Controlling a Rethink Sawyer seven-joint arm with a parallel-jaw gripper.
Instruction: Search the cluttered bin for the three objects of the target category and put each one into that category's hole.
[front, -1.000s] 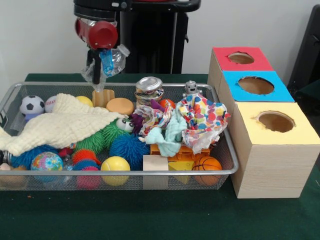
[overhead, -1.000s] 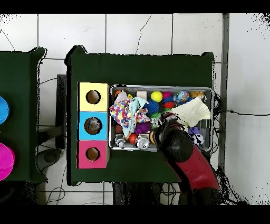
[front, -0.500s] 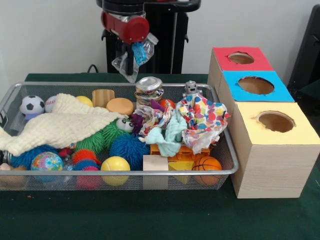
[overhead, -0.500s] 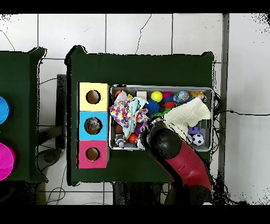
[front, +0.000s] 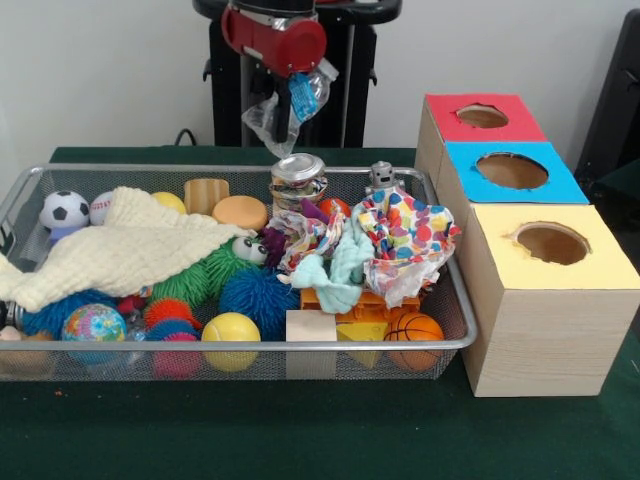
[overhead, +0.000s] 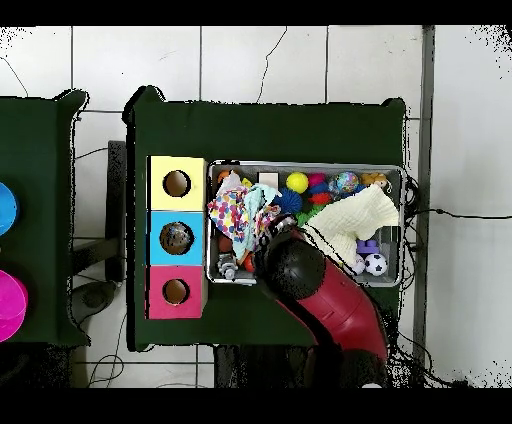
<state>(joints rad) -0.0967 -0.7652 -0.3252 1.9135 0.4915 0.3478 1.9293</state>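
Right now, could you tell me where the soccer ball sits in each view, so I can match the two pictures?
Front view: the soccer ball lies at the bin's far left corner, just left of the cream cloth.
Overhead view: the same ball shows at the bin's lower right corner, below the cloth.
Shared landmark: the cream cloth, which lies beside the ball in both views.
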